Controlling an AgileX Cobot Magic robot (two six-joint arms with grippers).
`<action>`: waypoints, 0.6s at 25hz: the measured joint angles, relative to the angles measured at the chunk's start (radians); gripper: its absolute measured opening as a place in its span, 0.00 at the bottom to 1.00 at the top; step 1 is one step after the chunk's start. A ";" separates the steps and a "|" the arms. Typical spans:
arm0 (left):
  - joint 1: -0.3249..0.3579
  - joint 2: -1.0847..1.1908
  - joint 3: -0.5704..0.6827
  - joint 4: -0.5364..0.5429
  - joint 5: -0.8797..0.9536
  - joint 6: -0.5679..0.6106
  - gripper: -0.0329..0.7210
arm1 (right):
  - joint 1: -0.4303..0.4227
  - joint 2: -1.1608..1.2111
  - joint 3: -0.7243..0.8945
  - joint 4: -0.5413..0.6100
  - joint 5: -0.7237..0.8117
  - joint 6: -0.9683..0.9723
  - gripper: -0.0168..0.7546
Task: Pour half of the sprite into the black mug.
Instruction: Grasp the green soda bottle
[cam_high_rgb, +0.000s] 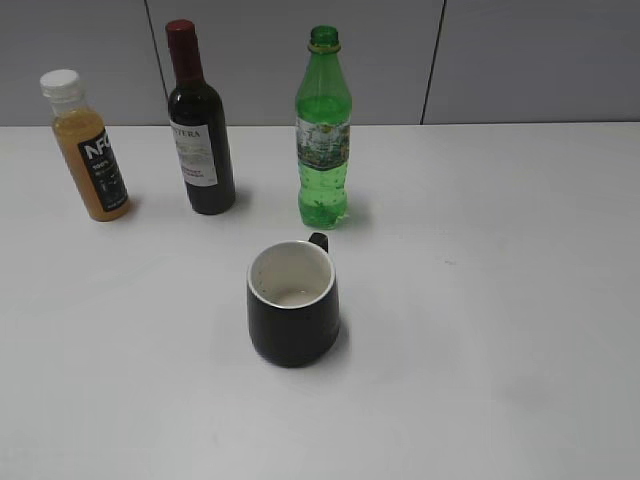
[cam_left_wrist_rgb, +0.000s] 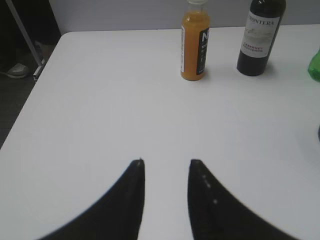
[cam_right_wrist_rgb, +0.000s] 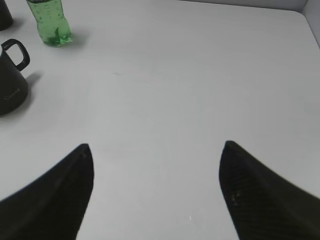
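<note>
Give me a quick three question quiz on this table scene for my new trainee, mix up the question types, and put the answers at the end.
1. True or false: the sprite has its cap off.
2. Multiple choice: the black mug handle points A) toward the camera of the exterior view, B) toward the sprite, C) toward the orange juice bottle.
3. Fill in: between the juice and the sprite stands the ____ bottle.

Key
1. True: the neck is open above the yellow ring.
2. B.
3. Wine.

Bonus fact: the left claw and right claw are both open and hold nothing.
</note>
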 joint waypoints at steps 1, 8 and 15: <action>0.000 0.000 0.000 0.000 0.000 0.000 0.36 | 0.007 0.000 0.001 0.000 0.000 0.000 0.79; 0.000 0.000 0.000 0.000 0.000 0.000 0.36 | 0.013 0.000 0.001 0.011 0.000 0.000 0.79; 0.000 0.000 0.000 0.000 0.000 0.000 0.60 | 0.013 0.000 0.001 0.013 0.000 0.000 0.79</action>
